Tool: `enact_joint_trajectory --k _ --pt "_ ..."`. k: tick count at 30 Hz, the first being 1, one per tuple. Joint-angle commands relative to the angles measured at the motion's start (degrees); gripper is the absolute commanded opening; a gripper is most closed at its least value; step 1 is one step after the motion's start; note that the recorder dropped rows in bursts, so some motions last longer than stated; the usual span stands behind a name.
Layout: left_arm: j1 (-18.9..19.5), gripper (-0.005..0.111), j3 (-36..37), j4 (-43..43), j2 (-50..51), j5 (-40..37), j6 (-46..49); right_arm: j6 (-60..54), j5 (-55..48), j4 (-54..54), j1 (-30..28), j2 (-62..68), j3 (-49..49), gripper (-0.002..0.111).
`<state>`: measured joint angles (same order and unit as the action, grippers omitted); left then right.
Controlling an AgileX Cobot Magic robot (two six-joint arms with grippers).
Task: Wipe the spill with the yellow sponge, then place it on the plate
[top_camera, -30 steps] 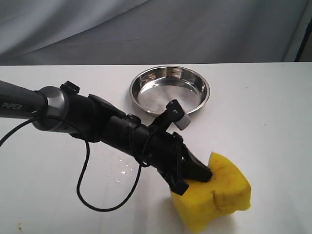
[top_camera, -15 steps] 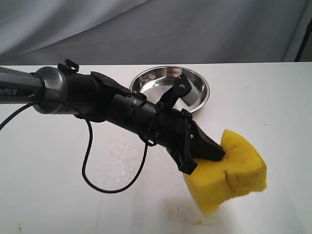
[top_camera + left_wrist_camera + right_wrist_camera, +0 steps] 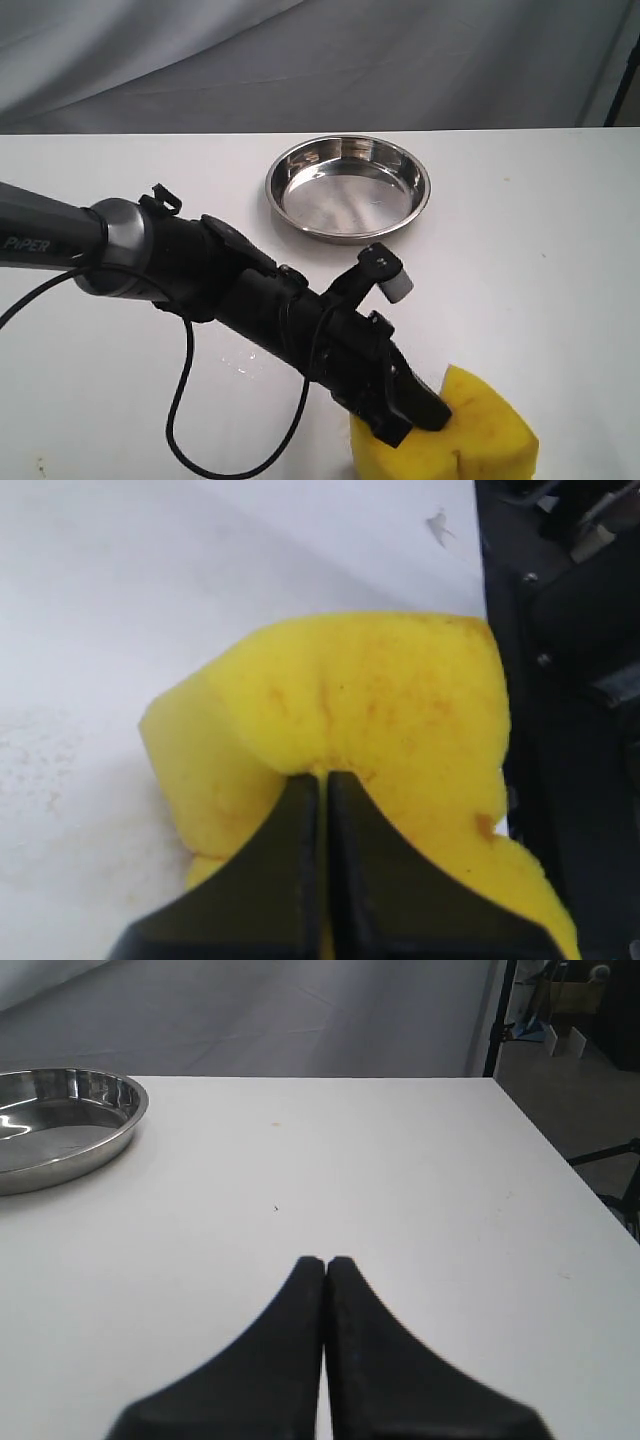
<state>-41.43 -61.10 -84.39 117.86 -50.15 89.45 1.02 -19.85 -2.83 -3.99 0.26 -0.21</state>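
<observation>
My left gripper (image 3: 435, 415) is shut on the yellow sponge (image 3: 490, 432) near the table's front edge. The sponge is pressed down on the white tabletop. In the left wrist view the fingers pinch a deep fold into the sponge (image 3: 380, 700), and the left gripper (image 3: 324, 776) has its tips almost together. No amber spill shows; only faint wet streaks (image 3: 243, 358) lie left of the sponge. The plate (image 3: 345, 195) sits empty at the back, also visible in the right wrist view (image 3: 60, 1130). My right gripper (image 3: 325, 1260) is shut on nothing, low over bare table.
A black cable (image 3: 178, 415) loops down from the left arm over the table. The table's right edge (image 3: 560, 1165) drops off toward a dark stand (image 3: 500, 1010). Black hardware shows to the right of the sponge in the left wrist view.
The left gripper carried the sponge up and to the right, then back down and toward the front edge. The brownish specks seen half a second ago now lie under the sponge.
</observation>
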Motion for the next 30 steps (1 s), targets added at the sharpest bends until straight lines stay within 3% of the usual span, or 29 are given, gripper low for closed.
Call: enact_joint_trajectory --k 1,9,14,19,30 --pt "-0.28 0.000 0.64 -2.07 -0.17 1.55 -4.59 -0.59 0.24 0.25 0.04 -0.26 0.21 0.000" --pt "-4.44 0.000 0.73 -3.49 6.48 0.64 -5.83 -0.59 0.24 0.25 0.04 -0.26 0.21 0.000" --pt "-4.02 0.000 -0.43 -0.85 6.72 2.67 -10.19 -0.59 0.24 0.25 0.04 -0.26 0.21 0.000" --pt "-1.83 0.000 -2.65 8.01 6.72 5.33 -20.86 -0.59 0.24 0.25 0.04 -0.26 0.21 0.000" --pt "6.13 0.000 -3.93 11.49 6.72 3.90 -23.99 -0.59 0.24 0.25 0.04 -0.26 0.21 0.000"
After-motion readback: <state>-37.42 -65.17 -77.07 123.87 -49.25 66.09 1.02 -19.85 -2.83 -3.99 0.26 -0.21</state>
